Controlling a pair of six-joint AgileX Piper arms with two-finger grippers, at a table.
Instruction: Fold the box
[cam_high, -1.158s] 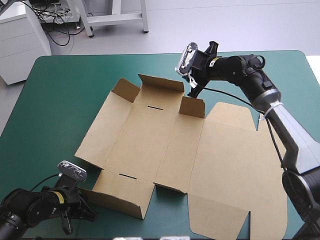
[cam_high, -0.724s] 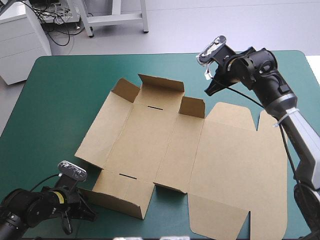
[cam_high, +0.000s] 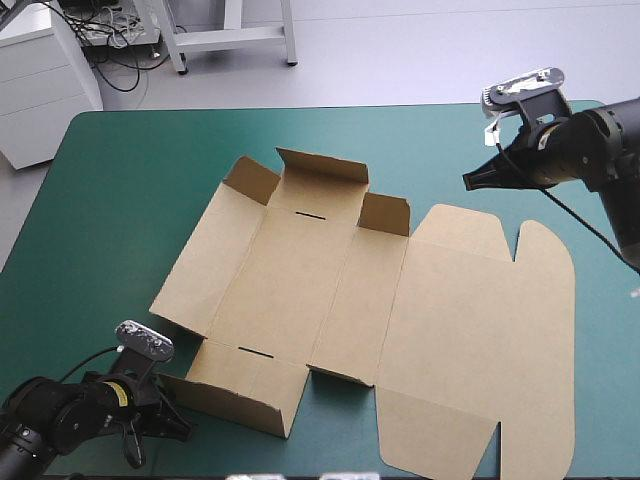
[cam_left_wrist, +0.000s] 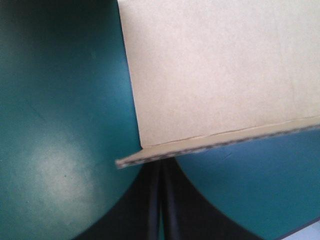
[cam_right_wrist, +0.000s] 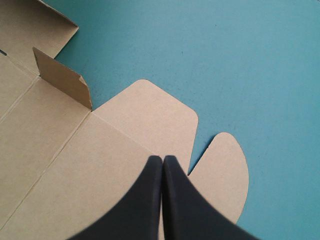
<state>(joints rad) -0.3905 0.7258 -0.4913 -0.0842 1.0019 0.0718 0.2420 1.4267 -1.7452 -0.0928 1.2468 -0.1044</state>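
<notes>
Right now the box (cam_high: 330, 290) is lying opened out across the middle of the teal-green cover (cam_high: 110, 200), with most of its brown board resting flat. Along its far side a wall (cam_high: 322, 172) and two small flaps are standing up, and at the near left another wall (cam_high: 235, 398) is rising from the sheet. The broad lid (cam_high: 480, 340) is lying flat toward the table's right, its rounded tabs pointing at the far edge. The left gripper (cam_high: 178, 430) is sitting low at the table's near left, just beside the near wall's outer corner. In its wrist view its black fingers (cam_left_wrist: 145, 210) are pressing together into one arch, and the wall's cut edge is crossing just ahead and hiding their tip; whether the tip is touching the board I cannot tell. The right gripper (cam_high: 470, 181) is hanging above the table near its far right, beyond the lid's tabs and apart from the board. Its fingers (cam_right_wrist: 145, 200) are likewise meeting in a closed point aimed toward the lid.
</notes>
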